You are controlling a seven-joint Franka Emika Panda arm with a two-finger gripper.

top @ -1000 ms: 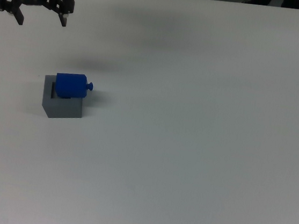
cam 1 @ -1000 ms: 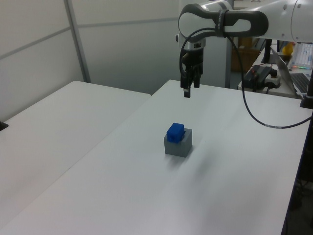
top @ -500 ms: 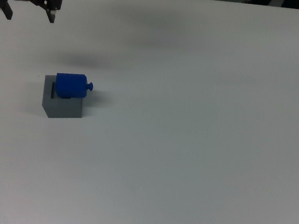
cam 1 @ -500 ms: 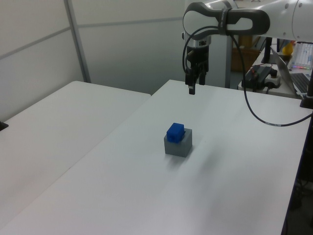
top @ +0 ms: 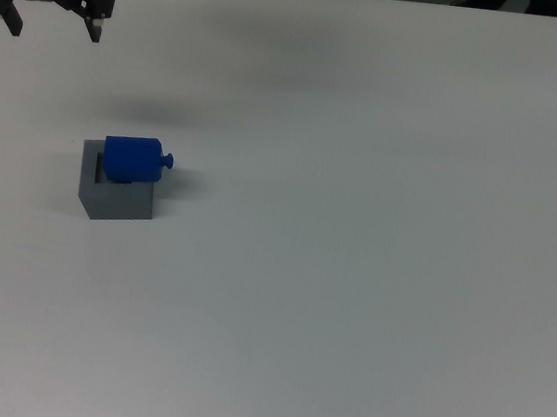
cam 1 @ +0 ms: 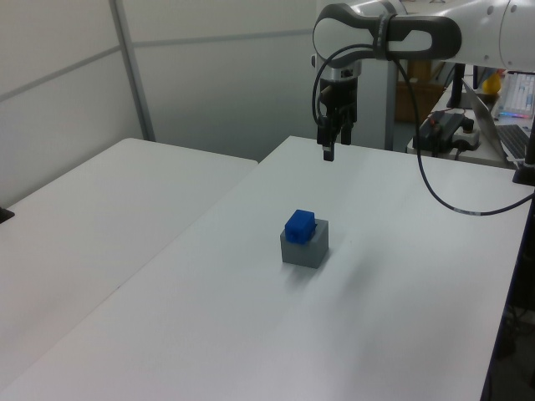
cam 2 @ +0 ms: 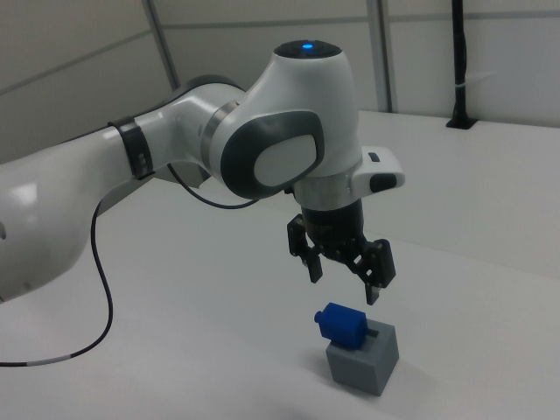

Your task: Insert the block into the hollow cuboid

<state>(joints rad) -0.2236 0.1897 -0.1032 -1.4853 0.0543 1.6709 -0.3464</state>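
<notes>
The bright blue block (top: 131,159) lies on its side on top of the grey hollow cuboid (top: 116,195), partly sunk in the recess, its round knob sticking out past the cuboid's edge toward the top view's right. Both also show in the left view, block (cam 1: 299,224) on cuboid (cam 1: 306,248), and in the right view, block (cam 2: 342,325) on cuboid (cam 2: 363,360). My gripper (top: 56,26) hangs open and empty, high above the table and off to the top view's upper left of the cuboid; it shows too in the left view (cam 1: 328,151) and right view (cam 2: 344,287).
The white table (top: 353,257) carries the cuboid alone. A second white table (cam 1: 92,209) stands at the left view's left. Cables and equipment (cam 1: 447,125) sit beyond the table's far edge at the left view's right.
Over the last second my open gripper moved level a little away from the cuboid toward the top view's upper left, then stopped. Block and cuboid have stayed put.
</notes>
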